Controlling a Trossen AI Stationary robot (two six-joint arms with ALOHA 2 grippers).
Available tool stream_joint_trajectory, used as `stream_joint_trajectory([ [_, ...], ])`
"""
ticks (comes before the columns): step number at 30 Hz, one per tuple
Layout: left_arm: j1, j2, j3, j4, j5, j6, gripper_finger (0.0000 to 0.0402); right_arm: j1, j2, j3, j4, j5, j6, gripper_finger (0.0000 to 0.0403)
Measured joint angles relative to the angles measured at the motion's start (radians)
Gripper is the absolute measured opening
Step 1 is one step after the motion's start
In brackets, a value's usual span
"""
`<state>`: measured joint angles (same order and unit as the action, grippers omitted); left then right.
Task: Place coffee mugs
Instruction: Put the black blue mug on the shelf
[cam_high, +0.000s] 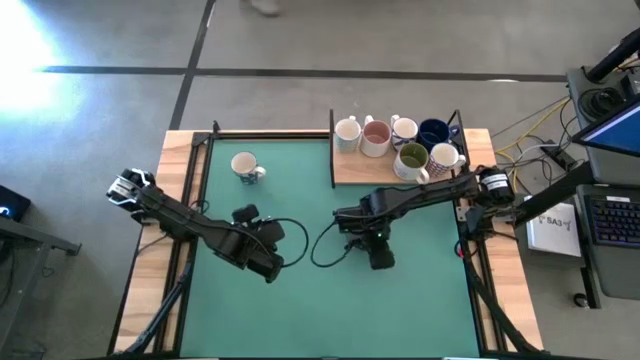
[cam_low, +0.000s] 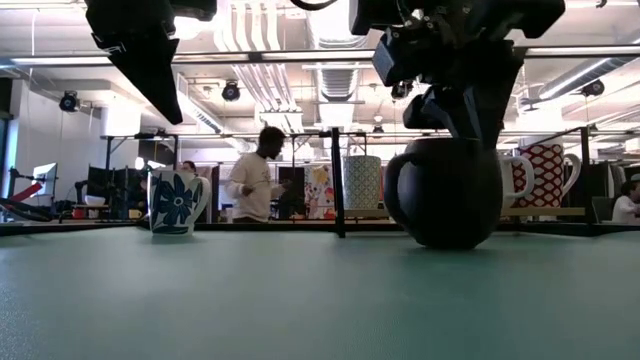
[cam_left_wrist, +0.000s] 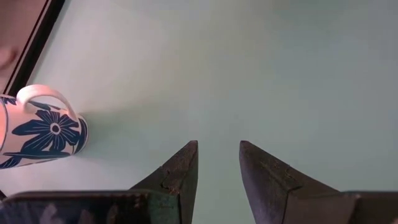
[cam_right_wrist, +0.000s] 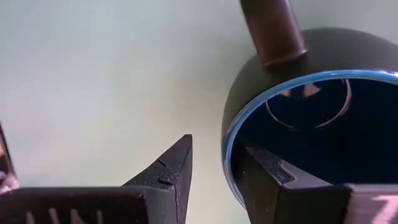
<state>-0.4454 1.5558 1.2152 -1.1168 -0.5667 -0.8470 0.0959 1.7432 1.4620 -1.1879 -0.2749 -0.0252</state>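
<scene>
Dark round mug (cam_right_wrist: 311, 93), blue-rimmed, blue inside, stands mid-bench under right pincer (cam_right_wrist: 214, 171); pincer parted, one finger inside rim, not closed. Left pincer (cam_left_wrist: 217, 171) parted, empty. Blue-flowered white mug (cam_high: 246, 167) far left.

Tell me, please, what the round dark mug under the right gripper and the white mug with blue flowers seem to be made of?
The round dark mug looks like glazed ceramic: a matte dark outside and a glossy blue inside that mirrors lights. The right gripper has one finger inside its rim. The white mug with blue flowers also looks like glazed ceramic, smooth with a printed pattern. Neither material is certain from looks alone.
</scene>
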Motion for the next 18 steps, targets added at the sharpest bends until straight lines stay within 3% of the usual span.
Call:
stream_joint_trajectory([
  [11, 0.000, 0.000, 0.000, 0.000, 0.000, 0.008, 0.0100, -0.003, 0.000, 0.001, 0.155, 0.007, 0.332, 0.0106],
  [15, 0.000, 0.000, 0.000, 0.000, 0.000, 0.008, 0.0100, -0.003, 0.000, 0.001, 0.177, 0.029, 0.367, 0.0107],
  [18, 0.000, 0.000, 0.000, 0.000, 0.000, 0.020, 0.0100, -0.002, -0.001, 0.001, 0.176, 0.110, 0.368, 0.0107],
])
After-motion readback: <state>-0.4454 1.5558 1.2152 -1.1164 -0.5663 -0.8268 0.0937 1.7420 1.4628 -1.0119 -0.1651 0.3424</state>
